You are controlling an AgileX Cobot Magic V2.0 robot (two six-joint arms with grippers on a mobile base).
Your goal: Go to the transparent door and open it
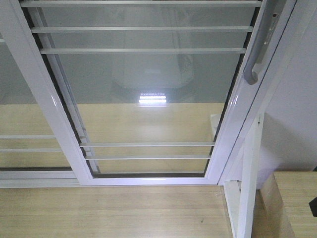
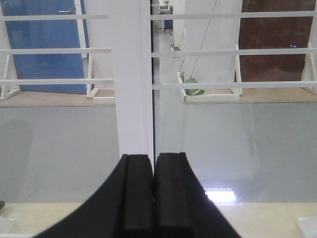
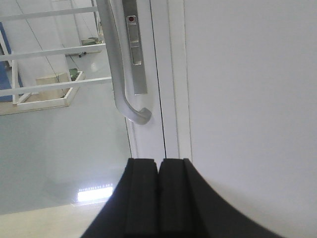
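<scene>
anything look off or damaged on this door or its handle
Nothing stands out: the transparent door has unbroken glass, its white bars run straight, and the pull handle sits attached to its stile.

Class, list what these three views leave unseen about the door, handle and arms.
Pull handle: top cut off by the upper edge, front and right wrist views.
Transparent door: top beyond the upper edge, front view.
Arms: cut off by the lower edge, wrist views; only left fingers, right fingers show.

Looks like an office building hallway: blue door (image 2: 47, 54), brown door (image 2: 275, 34) and glossy grey floor (image 2: 59, 148) beyond the transparent door (image 1: 148, 89)
</scene>
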